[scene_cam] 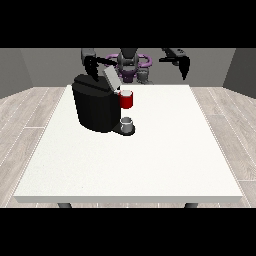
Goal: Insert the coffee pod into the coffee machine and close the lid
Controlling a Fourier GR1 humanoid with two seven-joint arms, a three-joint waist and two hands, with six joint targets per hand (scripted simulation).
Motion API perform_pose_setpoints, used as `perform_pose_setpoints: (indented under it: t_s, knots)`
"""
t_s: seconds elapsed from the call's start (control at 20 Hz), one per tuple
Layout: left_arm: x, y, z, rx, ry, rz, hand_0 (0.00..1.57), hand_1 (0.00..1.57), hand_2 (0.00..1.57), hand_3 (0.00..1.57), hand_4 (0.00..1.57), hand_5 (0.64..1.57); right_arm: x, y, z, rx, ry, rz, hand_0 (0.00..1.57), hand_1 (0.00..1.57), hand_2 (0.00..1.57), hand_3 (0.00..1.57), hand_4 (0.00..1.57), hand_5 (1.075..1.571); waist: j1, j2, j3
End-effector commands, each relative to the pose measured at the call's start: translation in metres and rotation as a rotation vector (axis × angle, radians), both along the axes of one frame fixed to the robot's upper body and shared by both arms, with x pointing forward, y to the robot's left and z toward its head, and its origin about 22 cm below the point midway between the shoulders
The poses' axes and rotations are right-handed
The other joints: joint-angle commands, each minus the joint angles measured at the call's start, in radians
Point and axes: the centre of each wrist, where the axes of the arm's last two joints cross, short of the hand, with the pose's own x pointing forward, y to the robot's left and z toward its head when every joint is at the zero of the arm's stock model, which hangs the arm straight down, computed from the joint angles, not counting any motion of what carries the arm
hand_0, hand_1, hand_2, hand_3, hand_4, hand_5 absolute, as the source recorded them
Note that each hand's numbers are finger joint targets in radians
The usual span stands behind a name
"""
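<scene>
A black coffee machine [95, 107] stands on the white table [150, 160] at the back left. Its grey lid [111, 79] is tilted up. A red part [127, 99] sticks out at the machine's front, and a small grey cup [127, 123] sits on the drip tray below it. No separate coffee pod can be told apart. The hand at the view's left [92, 68] hangs just above the back of the machine, near the lid, fingers pointing down. The hand at the view's right [184, 65] is raised above the table's far right edge, holding nothing that shows.
The robot's torso [130, 62] stands behind the table's far edge. The wooden floor [30, 110] surrounds the table, and grey walls close the room behind.
</scene>
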Motion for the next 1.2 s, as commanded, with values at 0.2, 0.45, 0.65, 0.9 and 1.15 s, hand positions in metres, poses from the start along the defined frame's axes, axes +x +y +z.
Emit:
perform_pose_setpoints:
  t_s: [0.2, 0.45, 0.65, 0.9, 1.15]
  knots:
    - [-0.005, 0.004, 0.004, -0.006, -0.021, 0.034, 0.00, 0.00, 0.00, 0.00, 0.12, 1.571, 0.023, 0.003, 0.030, -0.026, 0.012, 0.041, 0.00, 0.00, 0.00, 0.00, 0.00, 1.571, -0.007, 0.018, 0.0007]
    - [-0.003, 0.020, 0.008, 0.023, -0.025, 0.039, 0.00, 0.00, 0.00, 0.00, 0.00, 1.571, 0.020, 0.014, 0.008, -0.036, -0.012, 0.058, 0.00, 0.00, 0.00, 0.00, 0.00, 1.571, -0.012, 0.044, 0.0007]
    - [0.002, 0.018, 0.014, 0.026, -0.041, 0.014, 0.00, 0.00, 0.00, 0.00, 0.00, 1.571, 0.027, 0.039, 0.018, -0.038, -0.021, 0.066, 0.00, 0.00, 0.00, 0.00, 0.00, 1.571, 0.015, 0.059, 0.0007]
    - [-0.006, -0.004, 0.005, 0.019, -0.036, 0.031, 0.00, 0.00, 0.00, 0.00, 0.00, 1.571, 0.033, 0.026, 0.017, -0.043, -0.026, 0.069, 0.00, 0.00, 0.00, 0.00, 0.00, 1.571, 0.017, 0.059, 0.0008]
    - [-0.009, 0.018, 0.008, 0.029, -0.012, 0.024, 0.00, 0.00, 0.00, 0.00, 0.16, 1.571, 0.026, 0.043, 0.004, -0.079, -0.020, 0.098, 0.00, 0.00, 0.00, 0.00, 0.11, 1.571, 0.023, 0.029, 0.0009]
